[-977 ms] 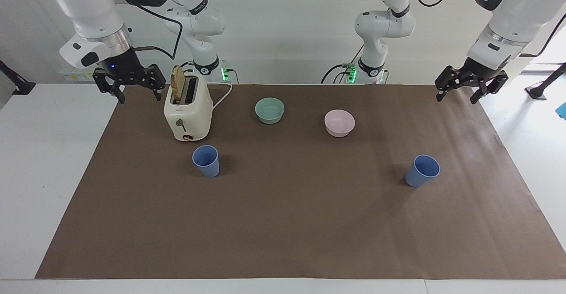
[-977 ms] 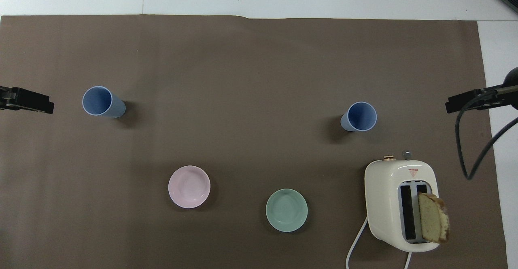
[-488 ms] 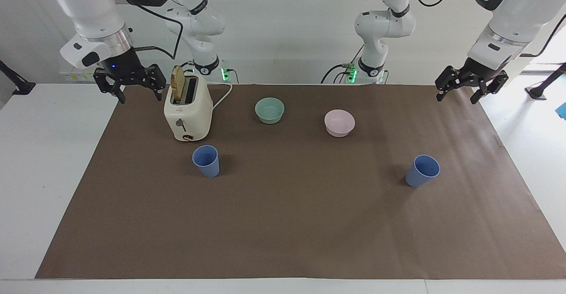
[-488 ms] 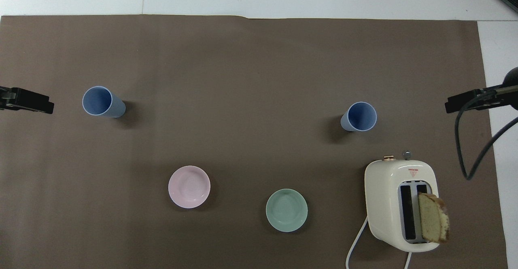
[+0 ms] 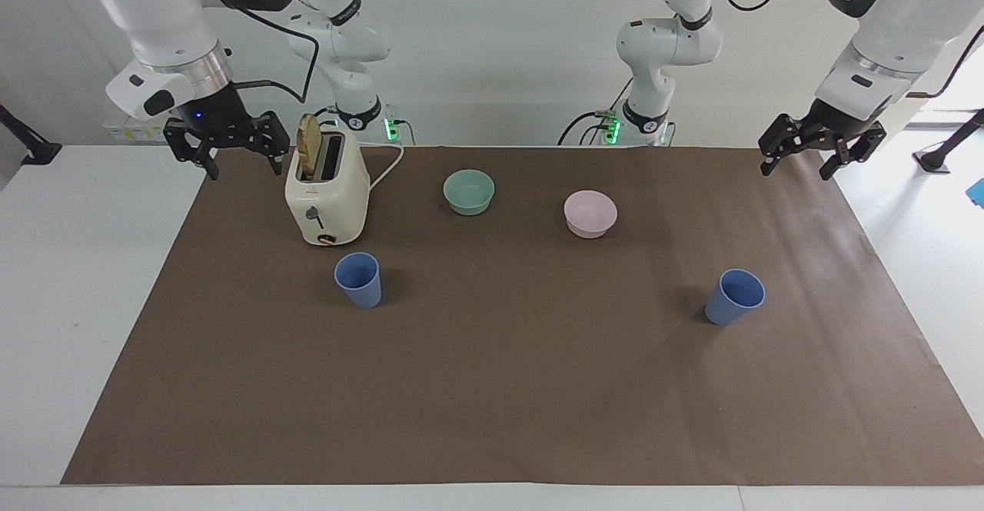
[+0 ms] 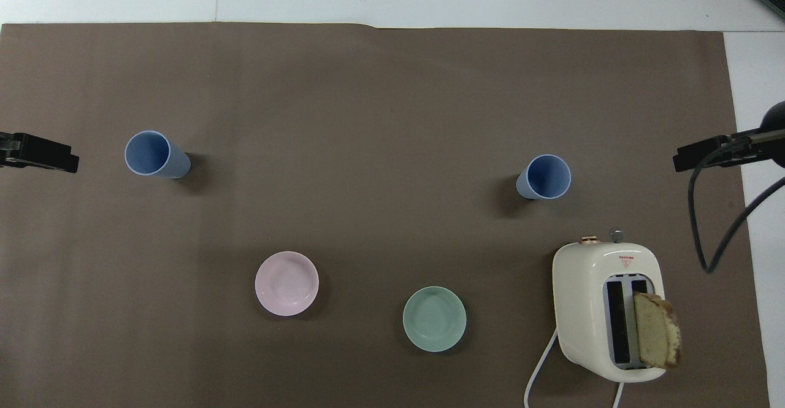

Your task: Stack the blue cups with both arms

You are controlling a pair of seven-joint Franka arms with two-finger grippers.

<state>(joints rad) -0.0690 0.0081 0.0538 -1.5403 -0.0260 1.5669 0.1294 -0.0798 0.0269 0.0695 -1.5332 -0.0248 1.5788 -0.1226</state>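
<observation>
Two blue cups stand upright on the brown mat, far apart. One cup stands just farther from the robots than the toaster, toward the right arm's end. The other cup stands toward the left arm's end. My right gripper hangs open and empty in the air beside the toaster, over the mat's edge. My left gripper hangs open and empty over the mat's corner at its own end. Neither gripper touches a cup.
A cream toaster with a slice of bread sticking up stands near the right arm. A mint-green bowl and a pink bowl sit between the cups and the robots.
Both grippers have shifted only a trifle in the air. The cups, bowls and toaster have not moved.
</observation>
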